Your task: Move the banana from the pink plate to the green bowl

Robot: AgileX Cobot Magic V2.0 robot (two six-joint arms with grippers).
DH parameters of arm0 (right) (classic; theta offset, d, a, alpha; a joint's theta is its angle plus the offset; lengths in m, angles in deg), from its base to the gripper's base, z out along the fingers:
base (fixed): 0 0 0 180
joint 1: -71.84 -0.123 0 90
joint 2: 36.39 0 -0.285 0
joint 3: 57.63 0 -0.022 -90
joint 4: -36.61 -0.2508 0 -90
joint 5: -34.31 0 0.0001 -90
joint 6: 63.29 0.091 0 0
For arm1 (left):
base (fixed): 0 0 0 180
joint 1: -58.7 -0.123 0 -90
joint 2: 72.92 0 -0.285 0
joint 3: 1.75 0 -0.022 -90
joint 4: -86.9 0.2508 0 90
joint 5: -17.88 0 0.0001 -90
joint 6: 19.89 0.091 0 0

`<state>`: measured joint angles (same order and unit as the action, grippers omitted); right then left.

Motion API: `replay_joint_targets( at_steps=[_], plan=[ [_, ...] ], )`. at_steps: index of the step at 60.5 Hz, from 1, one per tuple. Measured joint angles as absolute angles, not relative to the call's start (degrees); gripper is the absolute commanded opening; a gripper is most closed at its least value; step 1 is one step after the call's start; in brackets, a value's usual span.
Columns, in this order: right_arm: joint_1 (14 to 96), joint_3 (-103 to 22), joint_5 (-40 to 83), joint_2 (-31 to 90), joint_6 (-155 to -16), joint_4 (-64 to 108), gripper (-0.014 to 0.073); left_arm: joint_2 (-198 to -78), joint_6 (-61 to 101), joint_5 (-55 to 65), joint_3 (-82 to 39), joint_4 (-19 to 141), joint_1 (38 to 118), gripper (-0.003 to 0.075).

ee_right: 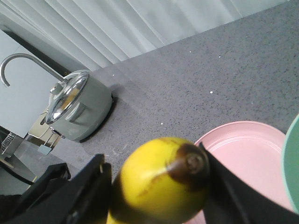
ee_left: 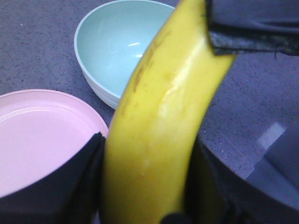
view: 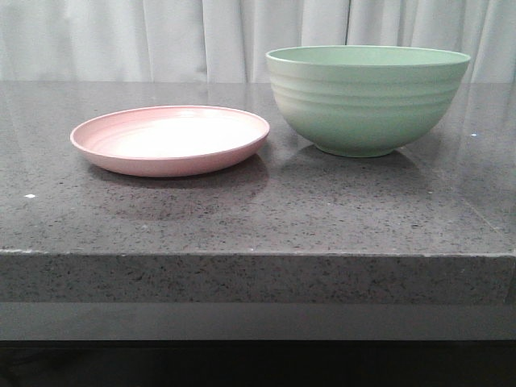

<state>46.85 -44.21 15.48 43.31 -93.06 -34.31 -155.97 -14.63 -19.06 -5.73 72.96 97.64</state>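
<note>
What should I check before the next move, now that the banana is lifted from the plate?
1. Banana off the pink plate: ok, the plate lies bare in the front view.
2. Left end effector grips the banana: ok, a finger presses on each side.
3. Right end effector free of the banana: not ok, its fingers close on the dark-tipped end.
4. Green bowl upright and with nothing inside: ok.
5. Banana directly over the bowl: cannot tell; the front view shows neither the banana nor the arms.
</note>
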Motion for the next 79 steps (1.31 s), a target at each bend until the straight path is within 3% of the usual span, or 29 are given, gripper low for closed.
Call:
replay_joint_targets(
  at_steps=[20,35,39,60,79],
  plan=[
    [46.85,-44.21,15.48,43.31,-93.17,-34.44,0.0088,-155.97,-14.58,-19.06,-5.73,72.96,97.64,0.0270],
    [46.85,-44.21,15.48,43.44,-93.54,-34.20,0.0088,-155.88,-14.50,-18.81,-5.73,72.96,97.64,0.0545],
    [46.85,-44.21,15.48,43.52,-93.54,-34.10,0.0088,-155.88,-14.50,-18.58,-5.73,72.96,97.64,0.0585],
    [46.85,-44.21,15.70,43.52,-93.73,-34.10,0.0088,-151.54,-14.50,-19.22,-5.73,74.02,97.64,0.0592],
    [47.46,-44.44,18.74,43.52,-100.80,-34.10,0.0088,-142.54,-14.50,-27.35,-5.73,77.63,95.35,0.0592]
  ],
)
